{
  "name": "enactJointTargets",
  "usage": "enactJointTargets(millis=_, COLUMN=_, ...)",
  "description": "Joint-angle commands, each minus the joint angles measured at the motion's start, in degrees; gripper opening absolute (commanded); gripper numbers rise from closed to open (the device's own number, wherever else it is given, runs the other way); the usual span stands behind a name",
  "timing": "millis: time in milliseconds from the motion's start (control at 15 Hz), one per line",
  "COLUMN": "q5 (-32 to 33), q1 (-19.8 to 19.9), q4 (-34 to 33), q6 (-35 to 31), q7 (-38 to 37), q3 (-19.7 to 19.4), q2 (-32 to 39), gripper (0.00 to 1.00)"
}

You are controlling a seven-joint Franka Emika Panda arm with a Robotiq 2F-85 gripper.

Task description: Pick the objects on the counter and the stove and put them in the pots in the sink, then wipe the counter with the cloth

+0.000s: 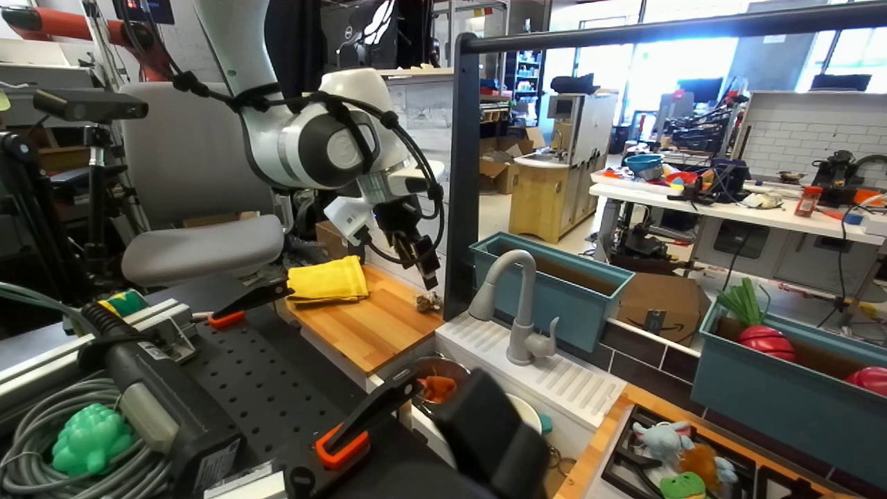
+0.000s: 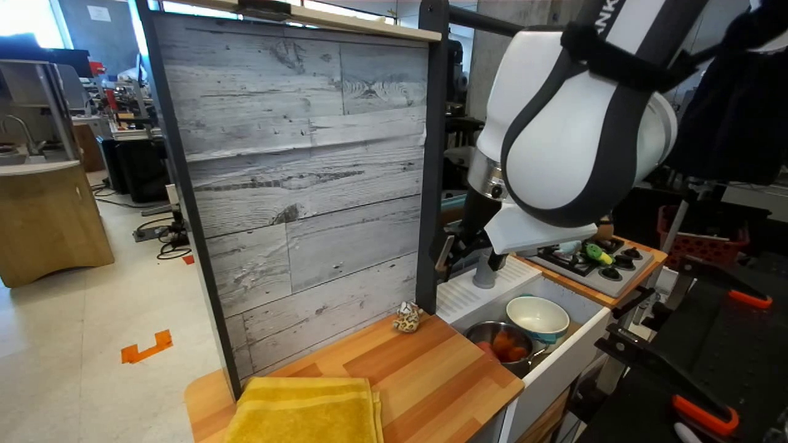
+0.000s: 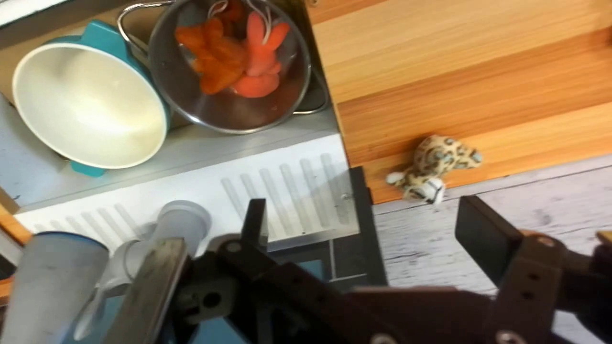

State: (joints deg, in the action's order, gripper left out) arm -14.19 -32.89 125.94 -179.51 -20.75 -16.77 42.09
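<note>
Small leopard-spotted plush toy (image 3: pixel 432 157) sits on the butcher-block wooden counter (image 2: pixel 400 369), at the back edge by the whitewashed plank panel (image 2: pixel 308 154). In wrist view it lies past the fingertips, in line with the gap between them, nearer the right-hand one in that picture; touches neither. Black Robotiq gripper (image 3: pixel 366 222) spread wide, nothing held, hanging higher than the toy in both exterior views.

Folded yellow cloth (image 2: pixel 308 409) on same counter, well apart from toy. Shiny round metal pot (image 3: pixel 220 114) in the white sink (image 2: pixel 554 383) contains an orange plush (image 3: pixel 215 62) and a coral-red long-eared plush (image 3: pixel 262 59). Just beside it, teal pot with cream inside (image 3: pixel 91 105). On the black-and-grey stove (image 2: pixel 640 264): blue-grey elephant plush (image 1: pixel 662 440), brown plush (image 1: pixel 698 461) and green plush (image 1: pixel 682 486), bunched together.

Writing: "ANK" legible on the white-and-black robot arm (image 2: pixel 572 141), rest cut off; Dell logo on a black panel (image 1: pixel 364 45); "amazon" on a brown cardboard box (image 1: pixel 651 294). White label (image 1: pixel 216 463) on a black device: too small to read.
</note>
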Motion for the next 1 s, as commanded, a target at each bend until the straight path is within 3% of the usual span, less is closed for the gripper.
enactJointTargets(millis=0, q5=2.3, q1=1.6, q4=-0.8, q6=1.2, q7=0.0, q3=1.5, q2=-0.6, gripper=1.0)
enactJointTargets(millis=333, q5=3.8, q1=4.6, q4=-2.1, q6=1.1, q7=2.2, q3=3.8, q2=-0.6, gripper=1.0)
enactJointTargets(millis=467, q5=2.1, q1=9.2, q4=-4.2, q6=0.8, q7=2.1, q3=9.4, q2=-0.1, gripper=1.0)
enactJointTargets(millis=600, q5=2.1, q1=9.6, q4=-6.9, q6=-0.6, q7=1.2, q3=10.5, q2=2.3, gripper=1.0)
enactJointTargets(millis=800, q5=1.8, q1=8.3, q4=-11.3, q6=-2.9, q7=-0.1, q3=9.2, q2=6.2, gripper=1.0)
enactJointTargets(millis=933, q5=1.5, q1=7.5, q4=-15.4, q6=0.1, q7=-1.2, q3=7.6, q2=9.4, gripper=1.0)
